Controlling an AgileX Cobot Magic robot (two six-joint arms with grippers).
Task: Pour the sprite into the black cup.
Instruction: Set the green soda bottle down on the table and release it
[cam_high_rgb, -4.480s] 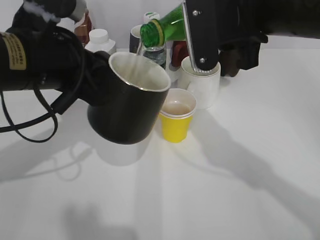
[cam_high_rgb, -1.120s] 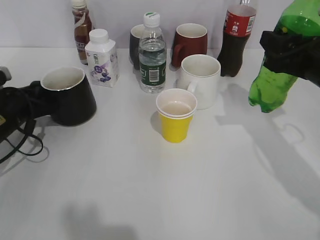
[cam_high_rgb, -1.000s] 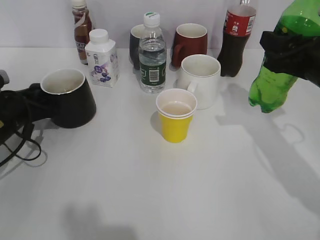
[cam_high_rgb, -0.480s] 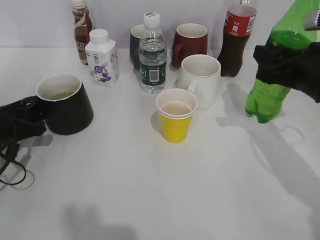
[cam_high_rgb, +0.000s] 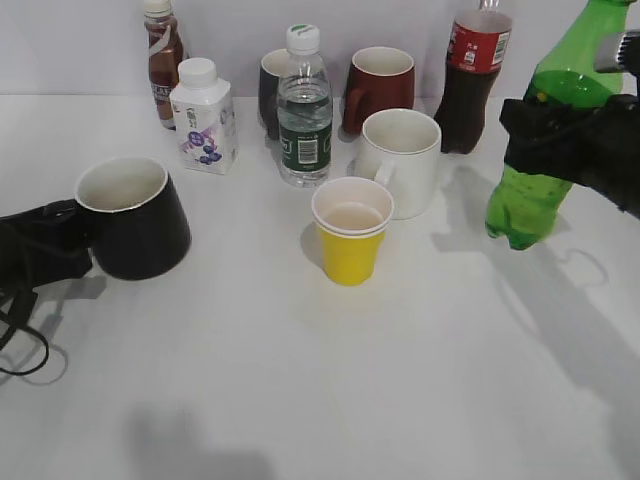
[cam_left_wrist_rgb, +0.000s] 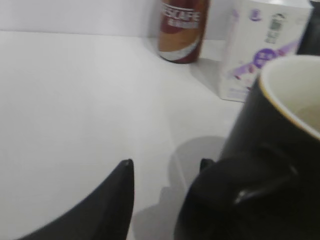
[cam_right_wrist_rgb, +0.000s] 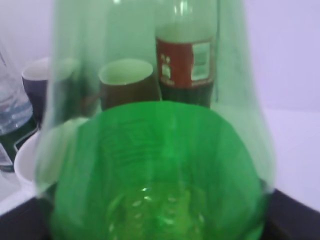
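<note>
The black cup (cam_high_rgb: 135, 220) stands on the white table at the left, white inside, handle toward my left gripper (cam_high_rgb: 68, 238). In the left wrist view the cup (cam_left_wrist_rgb: 280, 150) fills the right side. The left gripper (cam_left_wrist_rgb: 165, 163) is open: one finger is by the handle, and bare table shows between the other finger and the cup. My right gripper (cam_high_rgb: 575, 140) is shut on the sprite (cam_high_rgb: 540, 165), a green bottle held nearly upright, slightly tilted, with its base just above the table at the right. The sprite (cam_right_wrist_rgb: 155, 165) fills the right wrist view.
A yellow paper cup (cam_high_rgb: 350, 240) and a white mug (cam_high_rgb: 402, 160) stand mid-table. Behind them are a clear water bottle (cam_high_rgb: 304, 115), a dark mug (cam_high_rgb: 270, 90), a dark red mug (cam_high_rgb: 382, 85) and a cola bottle (cam_high_rgb: 470, 85). A milk carton (cam_high_rgb: 203, 120) and a coffee bottle (cam_high_rgb: 163, 60) stand back left.
The sprite has gone from pouring over the raised cup to nearly upright at the right, moving lower and right. The black cup has come down to the table at the left.
</note>
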